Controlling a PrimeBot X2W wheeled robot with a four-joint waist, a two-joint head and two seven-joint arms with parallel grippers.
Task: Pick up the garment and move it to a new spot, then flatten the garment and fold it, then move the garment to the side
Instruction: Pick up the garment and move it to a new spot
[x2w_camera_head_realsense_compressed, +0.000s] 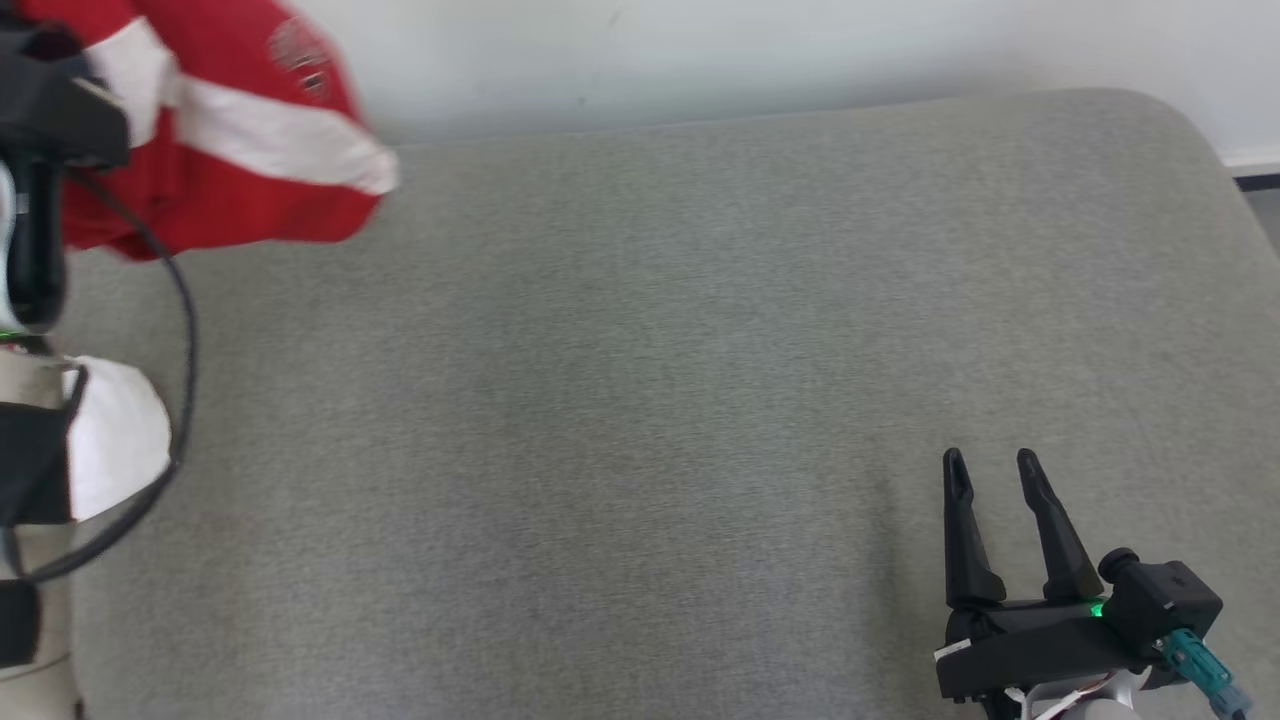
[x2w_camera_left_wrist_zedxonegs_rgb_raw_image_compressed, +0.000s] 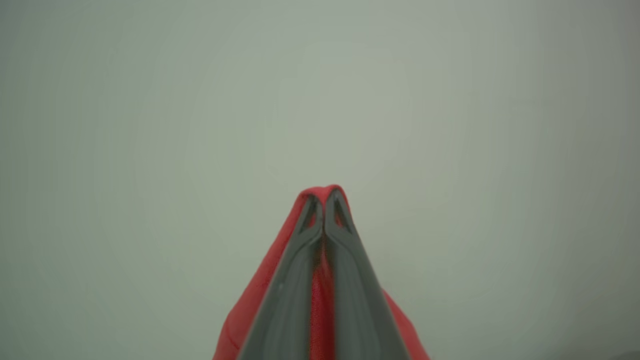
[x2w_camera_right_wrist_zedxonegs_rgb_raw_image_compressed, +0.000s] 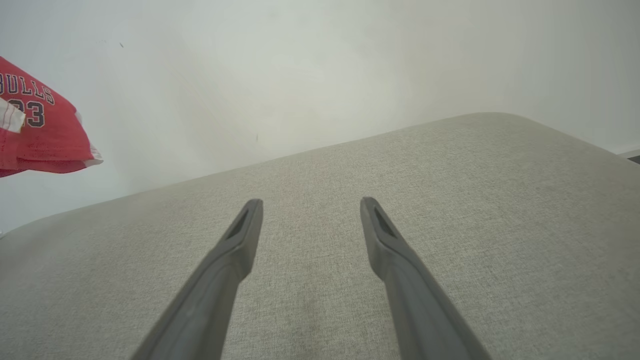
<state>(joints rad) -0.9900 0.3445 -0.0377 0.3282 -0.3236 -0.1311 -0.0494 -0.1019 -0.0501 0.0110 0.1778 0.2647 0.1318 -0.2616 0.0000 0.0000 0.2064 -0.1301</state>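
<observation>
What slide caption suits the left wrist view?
Left gripper, jaws shut on the red garment, before a pale backdrop.

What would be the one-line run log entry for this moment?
step: pick up | left gripper: shut on red garment, lifted at far left | right gripper: open, empty, over grey cushion

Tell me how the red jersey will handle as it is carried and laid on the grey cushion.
Probably floppy: the red jersey hangs in folds from the left tool, shut on a pinch of cloth. Likely light, since that small pinch carries it. It will probably land crumpled on the grey cushion and need spreading.
</observation>
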